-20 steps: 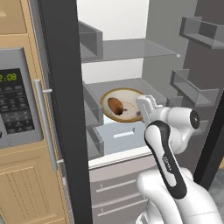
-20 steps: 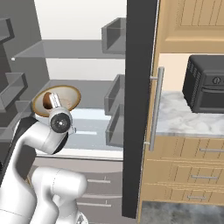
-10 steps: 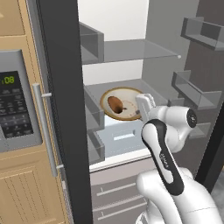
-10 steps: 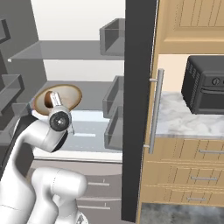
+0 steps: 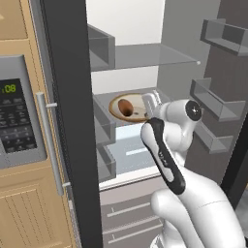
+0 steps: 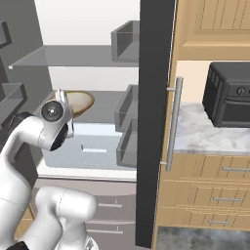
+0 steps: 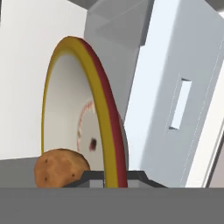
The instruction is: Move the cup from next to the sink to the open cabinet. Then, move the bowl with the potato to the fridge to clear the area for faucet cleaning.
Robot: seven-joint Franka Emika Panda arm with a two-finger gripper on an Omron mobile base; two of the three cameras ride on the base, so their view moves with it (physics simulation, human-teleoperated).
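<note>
The beige bowl (image 5: 137,114) with the brown potato (image 5: 125,106) in it is inside the open fridge (image 5: 145,55), at the level of the middle shelf. My gripper (image 5: 149,100) is shut on the bowl's right rim. In the hand view the bowl (image 7: 65,109) stands on edge because the hand is rolled. Its rim runs between my fingertips (image 7: 89,176), and the potato (image 7: 60,168) lies just left of them. From the right side the bowl (image 6: 80,101) shows behind my gripper (image 6: 59,95). The cup, sink, open cabinet and faucet are out of view.
The dark fridge doors (image 5: 68,121) (image 6: 156,122) stand open on both sides, with grey door bins (image 5: 213,99) (image 6: 128,110) jutting inward. A glass shelf (image 6: 73,53) is above the bowl. A built-in microwave (image 5: 17,116) is at left, and a black oven (image 6: 229,100) sits on the marble counter (image 6: 200,132).
The gripper and the bowl have moved a little deeper into the fridge and slightly up. The grip on the rim is unchanged.
</note>
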